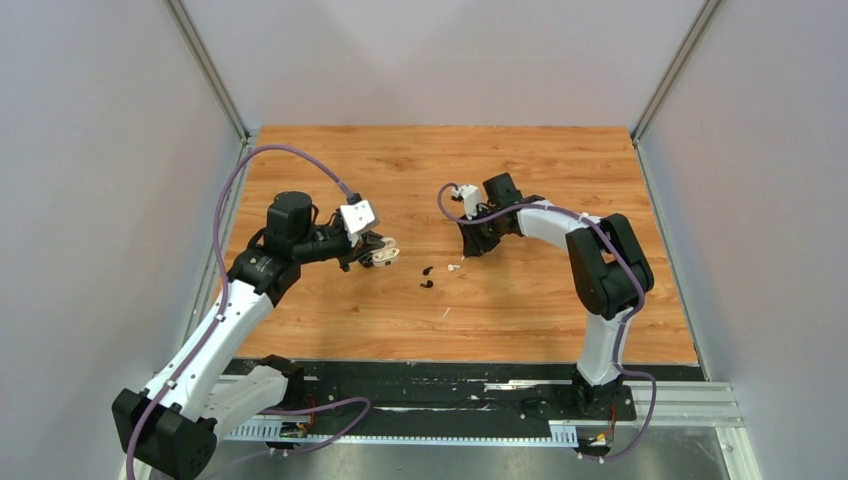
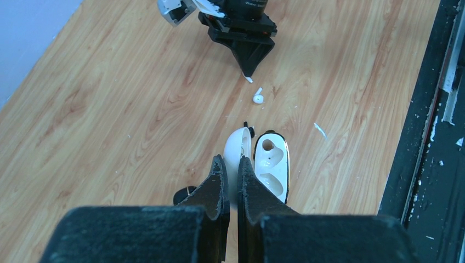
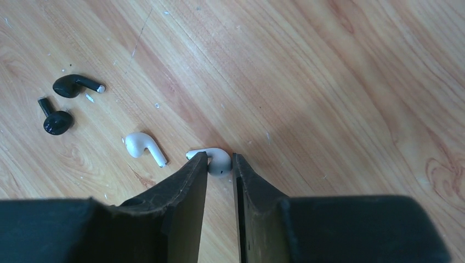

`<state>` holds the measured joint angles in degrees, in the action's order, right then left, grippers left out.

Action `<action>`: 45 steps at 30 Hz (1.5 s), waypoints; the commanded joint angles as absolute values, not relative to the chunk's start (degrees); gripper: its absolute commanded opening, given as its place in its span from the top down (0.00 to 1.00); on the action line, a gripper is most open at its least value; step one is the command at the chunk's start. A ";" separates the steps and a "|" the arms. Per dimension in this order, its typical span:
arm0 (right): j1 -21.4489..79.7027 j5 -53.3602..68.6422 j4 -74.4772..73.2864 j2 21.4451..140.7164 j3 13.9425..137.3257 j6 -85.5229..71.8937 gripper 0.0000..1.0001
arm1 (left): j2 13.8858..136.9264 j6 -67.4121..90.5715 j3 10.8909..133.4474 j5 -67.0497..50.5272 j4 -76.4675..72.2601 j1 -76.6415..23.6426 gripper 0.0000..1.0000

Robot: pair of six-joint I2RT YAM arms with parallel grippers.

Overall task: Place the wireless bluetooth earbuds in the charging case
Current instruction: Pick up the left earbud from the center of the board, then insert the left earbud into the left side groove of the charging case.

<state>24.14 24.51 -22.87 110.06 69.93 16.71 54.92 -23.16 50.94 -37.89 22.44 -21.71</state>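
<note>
On the wooden bench (image 3: 340, 76), right jaws are flanking a white stemmed earbud (image 3: 215, 159), grasp unclear. Left jaws are clenching the open white charging case (image 2: 272, 163).

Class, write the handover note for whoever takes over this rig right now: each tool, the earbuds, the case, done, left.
Left tool: shut on the open charging case.
Right tool: jaws narrow around a white earbud; grip unconfirmed.
Second white earbud and two black earbuds lie loose nearby.
Done: nothing seated; both case sockets empty.
Left: grip, lift, insert the earbuds.
</note>
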 commanded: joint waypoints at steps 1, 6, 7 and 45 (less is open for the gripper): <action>24.96 24.50 -22.87 108.77 68.11 18.56 0.74 | 53.79 -21.96 50.68 -38.76 19.64 -21.45 1.00; 25.27 24.35 -22.55 108.10 66.96 18.98 0.75 | 53.79 -21.97 50.54 -38.66 19.68 -21.37 1.00; 25.34 24.28 -22.41 107.93 66.75 19.11 0.77 | 53.79 -21.97 50.49 -38.67 19.69 -21.36 1.00; 51.41 19.63 12.93 69.39 55.47 64.28 1.00 | 59.74 -7.02 58.30 -17.05 9.32 -27.82 1.00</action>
